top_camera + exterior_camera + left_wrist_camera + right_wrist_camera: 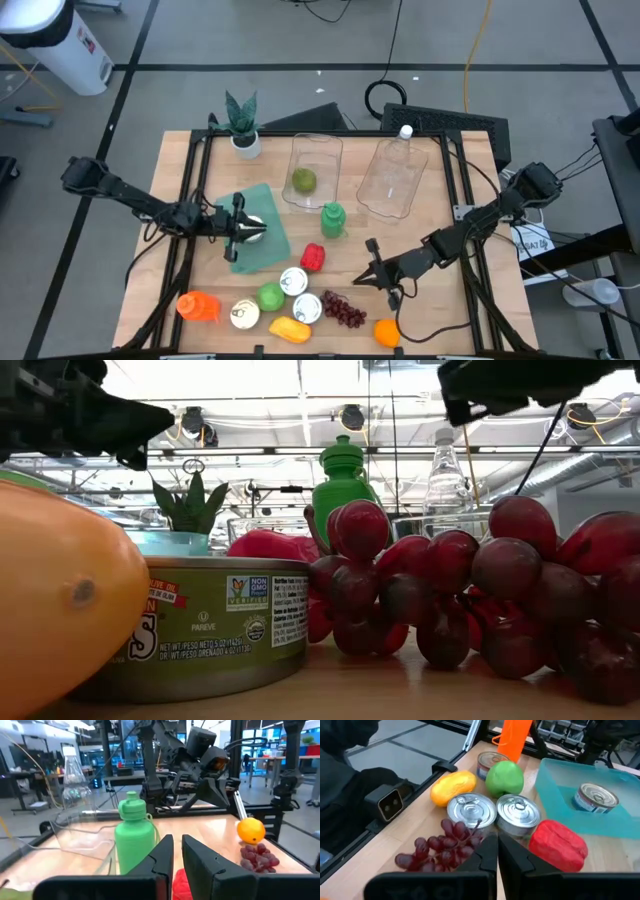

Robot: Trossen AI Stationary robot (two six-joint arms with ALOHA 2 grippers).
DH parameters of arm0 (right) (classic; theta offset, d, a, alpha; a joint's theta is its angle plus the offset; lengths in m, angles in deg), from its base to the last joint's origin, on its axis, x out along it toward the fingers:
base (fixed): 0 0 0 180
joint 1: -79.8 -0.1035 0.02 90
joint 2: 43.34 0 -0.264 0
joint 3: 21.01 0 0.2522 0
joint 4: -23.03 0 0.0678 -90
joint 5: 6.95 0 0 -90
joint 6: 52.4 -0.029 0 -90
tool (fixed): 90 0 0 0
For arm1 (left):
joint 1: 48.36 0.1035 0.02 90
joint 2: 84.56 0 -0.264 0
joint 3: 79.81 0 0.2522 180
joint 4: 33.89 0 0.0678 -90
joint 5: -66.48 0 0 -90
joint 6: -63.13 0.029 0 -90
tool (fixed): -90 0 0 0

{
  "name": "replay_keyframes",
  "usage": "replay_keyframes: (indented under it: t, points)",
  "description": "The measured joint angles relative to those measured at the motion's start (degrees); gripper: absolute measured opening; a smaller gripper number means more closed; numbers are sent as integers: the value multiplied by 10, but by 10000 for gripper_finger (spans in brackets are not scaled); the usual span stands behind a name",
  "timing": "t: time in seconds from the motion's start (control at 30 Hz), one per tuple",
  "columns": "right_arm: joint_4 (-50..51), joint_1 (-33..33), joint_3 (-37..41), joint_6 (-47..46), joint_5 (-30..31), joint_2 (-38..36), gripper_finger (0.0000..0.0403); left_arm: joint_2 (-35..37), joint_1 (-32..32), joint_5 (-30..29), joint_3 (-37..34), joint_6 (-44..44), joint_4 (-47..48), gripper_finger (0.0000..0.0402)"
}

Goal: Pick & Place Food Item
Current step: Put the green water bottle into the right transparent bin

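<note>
two dark arms reach in over the wooden table (180, 150). the left gripper (262, 229) hangs over the teal tray (262, 197), its fingers (161, 856) drawn narrow with only a slim gap and nothing between them. a tin can (254, 224) sits in that tray, well below the fingertips; they do not touch it. the right gripper (362, 281) hovers over bare wood between the red pepper (312, 257) and the grapes (343, 309), fingers (487, 854) pressed together, empty.

near the front edge lies a cluster of food: an orange cup (198, 306), a can (244, 315), a green apple (270, 296), two more cans (294, 281) and (307, 307), a yellow mango (288, 329), and an orange (387, 332) just beside the grapes.

a green bottle (333, 220) stands upright mid-table. behind it are two clear bins; the left bin (316, 170) holds a lime (304, 181), the right bin (393, 180) holds a clear bottle (403, 133) standing upright. a small potted plant (243, 123) stands at the far left corner.
</note>
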Motion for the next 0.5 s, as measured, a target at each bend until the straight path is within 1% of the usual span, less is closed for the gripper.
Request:
replay_keyframes:
  t: [0.03, 0.1, 0.17, 0.23, 0.33, 0.4, 0.43, 0.5]
  points:
    - [0, -3, 4, 0, 0, -11, 4, 4, -5, -7, 0, 5, 0, 49]
    - [6, -11, 9, 0, 6, -43, 4, 16, -19, -39, 0, 17, 5, 49]
    - [37, -19, 16, -2, 40, -85, 4, 32, -38, -84, 0, 26, 26, 49]
    - [84, -27, 20, -8, 77, -132, 4, 52, -58, -142, 1, 26, 66, 49]
    - [143, -31, 33, -7, 103, -211, 4, 78, -87, -211, 1, 17, 110, 49]
    - [141, -31, 58, 5, 104, -262, 4, 94, -104, -236, 1, 8, 125, 49]
    - [120, -31, 79, 19, 95, -287, 4, 101, -113, -246, 1, 6, 132, 49]
    - [49, -26, 128, 53, 55, -331, 4, 112, -128, -263, 1, 5, 142, 49]
